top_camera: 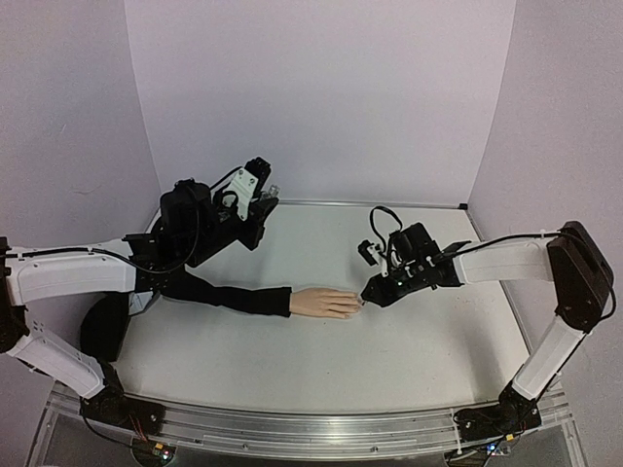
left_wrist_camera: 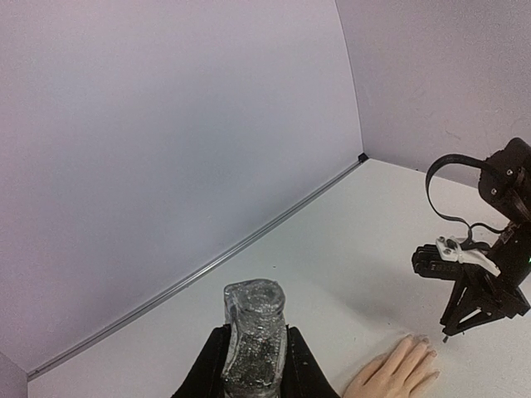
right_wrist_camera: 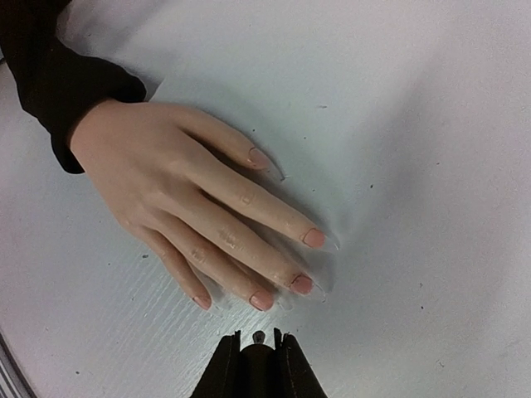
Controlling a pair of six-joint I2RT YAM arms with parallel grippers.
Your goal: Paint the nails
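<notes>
Hovering right tool [right_wrist_camera: 258,338] near nails [right_wrist_camera: 314,238], seemingly pinching brush [right_wrist_camera: 259,336].

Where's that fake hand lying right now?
In the top view the mannequin hand lies flat near the middle of the table, black sleeve trailing left, pointing at the right arm's fingers.

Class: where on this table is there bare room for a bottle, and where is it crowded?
Bare: the near strip between hand and front rail; the far middle by the back wall. Crowded: the nails, with the right fingers close; under the left arm.
</notes>
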